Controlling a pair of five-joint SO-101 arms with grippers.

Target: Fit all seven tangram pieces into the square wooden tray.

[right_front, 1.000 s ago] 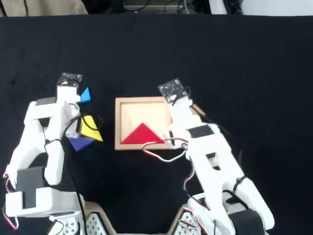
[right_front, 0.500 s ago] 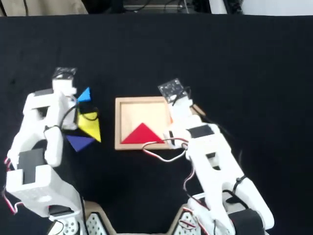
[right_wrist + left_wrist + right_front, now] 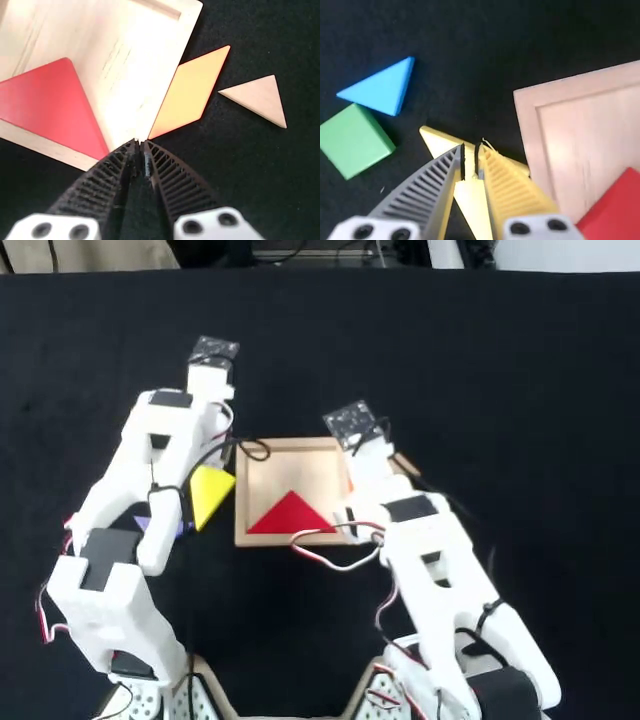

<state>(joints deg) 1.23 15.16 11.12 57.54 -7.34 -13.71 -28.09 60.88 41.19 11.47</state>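
Placement of the yellow triangle (image 3: 436,140) looks to be the step in hand. One piece, the red triangle (image 3: 290,512), lies flat in the square wooden tray (image 3: 241,490), its long side along the wall nearest the arms. The rest of the tray floor is bare.

The yellow triangle rests on the black table (image 3: 500,390), just beside the tray's outer wall on the left arm's side. The left gripper (image 3: 470,159) hangs right over it, fingers drawn almost together with a mere sliver of gap and nothing visibly between them. Whether the tips press on the triangle or float just above it, I cannot tell from the wrist view. Farther from the tray lie the blue triangle (image 3: 382,87) and the green square (image 3: 352,140), just beside each other.

The right gripper (image 3: 139,145) is closed on nothing. Its tips are over the tray's rim on the opposite side, near one end of the orange parallelogram (image 3: 192,95), which lies along the tray's outer wall. The pale wooden triangle (image 3: 257,97) sits near the parallelogram, apart from it.

Next, I judge, the left arm must get the yellow triangle over the rim. That means opening wide enough to take it by two edges, lifting it, and setting it down in the bare part beside the red one, turned so their edges meet without a gap.
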